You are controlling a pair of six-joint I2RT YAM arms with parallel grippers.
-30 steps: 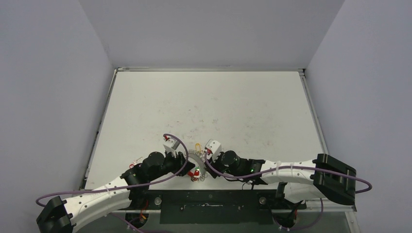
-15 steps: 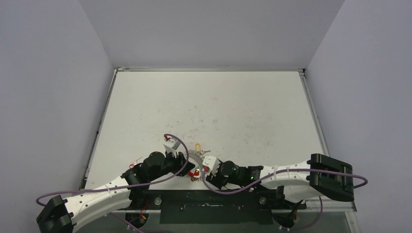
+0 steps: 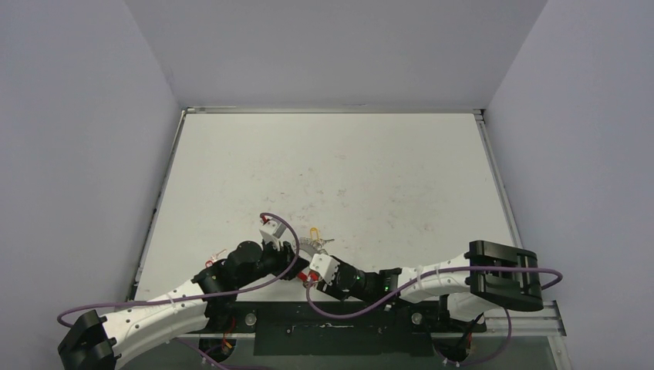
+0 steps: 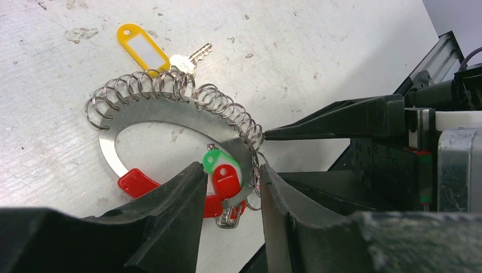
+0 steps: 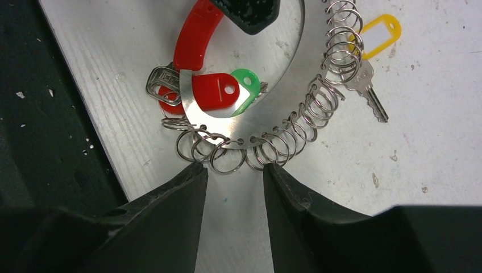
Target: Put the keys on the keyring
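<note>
The keyring (image 4: 165, 111) is a flat silver crescent with several small split rings along its rim and a red plastic piece (image 4: 136, 182); it lies near the table's front edge (image 3: 308, 245). A yellow-tagged key (image 4: 145, 48) rests at its far side, and a green tag (image 4: 219, 159) and a red tag (image 4: 226, 179) lie inside it. My left gripper (image 4: 232, 173) hovers part open above the ring. My right gripper (image 5: 234, 169) is open and empty, its tips at the split rings on the keyring (image 5: 273, 114).
The black base rail (image 3: 332, 316) runs along the table's near edge, just beside the ring (image 5: 45, 142). Purple cables (image 3: 281, 231) loop over both wrists. A silver clasp (image 4: 230, 216) lies under the red piece. White tabletop (image 3: 332, 169) stretches to the walls.
My right arm has pulled back toward the near edge and swung left, now facing the ring from the right. The left arm and the keyring have stayed put.
</note>
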